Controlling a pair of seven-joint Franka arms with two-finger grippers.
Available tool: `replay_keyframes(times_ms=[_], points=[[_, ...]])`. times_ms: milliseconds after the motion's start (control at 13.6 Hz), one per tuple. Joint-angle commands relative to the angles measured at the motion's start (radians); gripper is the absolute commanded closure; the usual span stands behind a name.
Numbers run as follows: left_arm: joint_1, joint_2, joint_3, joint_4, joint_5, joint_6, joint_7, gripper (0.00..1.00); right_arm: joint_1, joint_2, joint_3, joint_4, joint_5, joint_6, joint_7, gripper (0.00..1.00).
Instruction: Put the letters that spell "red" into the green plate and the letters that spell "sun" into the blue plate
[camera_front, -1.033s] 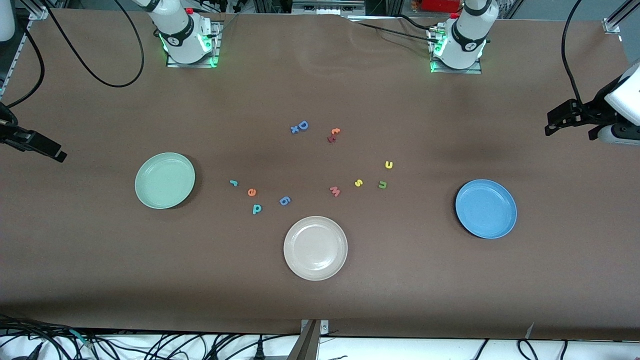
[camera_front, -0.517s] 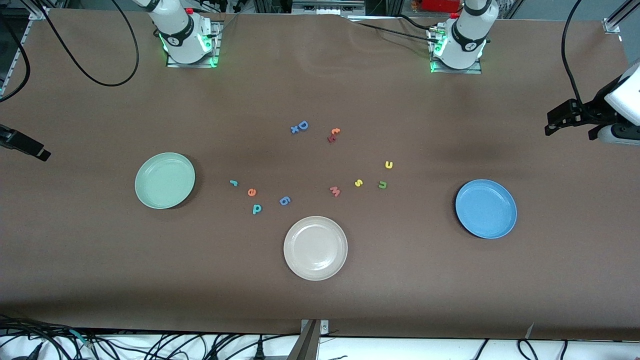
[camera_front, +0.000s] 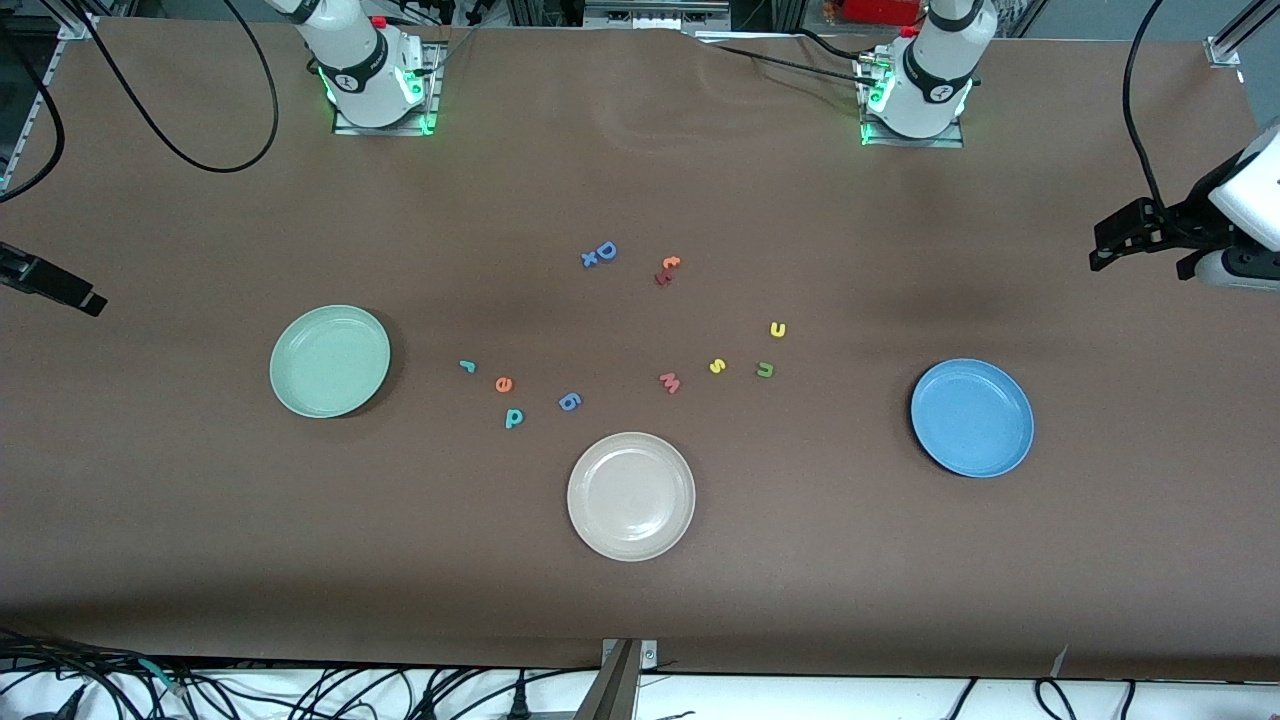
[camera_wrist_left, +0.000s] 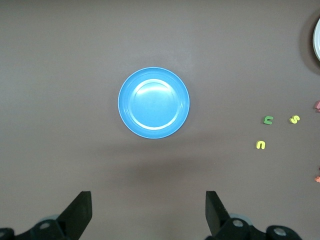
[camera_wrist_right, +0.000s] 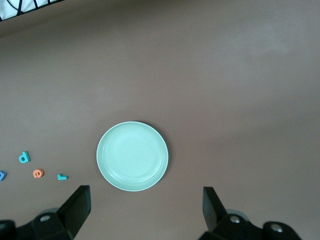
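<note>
Right gripper (camera_wrist_right: 142, 212) open, perhaps nudged edgeward (barely); left gripper (camera_wrist_left: 148, 215) open, unmoved

Three round plates lay on the table: one green plate (camera_front: 330, 361), one blue plate (camera_front: 971, 417), one beige plate (camera_front: 631, 495). Twelve small foam letters were scattered farther from the front camera than the beige plate: three teal or orange, three yellow or green, six others.
</note>
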Motion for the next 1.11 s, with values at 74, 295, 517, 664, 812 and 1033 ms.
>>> replay_keyframes(times_ms=[74,295,517,664,812,1033], points=[[0.004,0.018,0.0,0.036,-0.022,-0.03,0.015,0.0,0.0,-0.013,0.001,-0.013,0.016,-0.02,0.011,0.0],[0.005,0.018,0.0,0.036,-0.022,-0.032,0.015,0.0,0.0,-0.01,0.001,-0.013,0.016,-0.01,0.011,0.01],[0.005,0.018,0.0,0.036,-0.022,-0.032,0.015,0.0,0.0,-0.01,0.001,-0.013,0.016,-0.01,0.011,0.01],[0.005,0.018,0.0,0.036,-0.022,-0.032,0.015,0.0,0.0,-0.01,0.001,-0.013,0.016,-0.012,0.011,0.01],[0.005,0.018,0.0,0.036,-0.022,-0.032,0.015,0.0,0.0,-0.008,0.001,-0.015,0.016,-0.012,0.011,0.01],[0.005,0.018,0.0,0.036,-0.022,-0.036,0.015,0.0,0.002,0.001,0.001,-0.015,0.016,-0.009,0.011,0.01]])
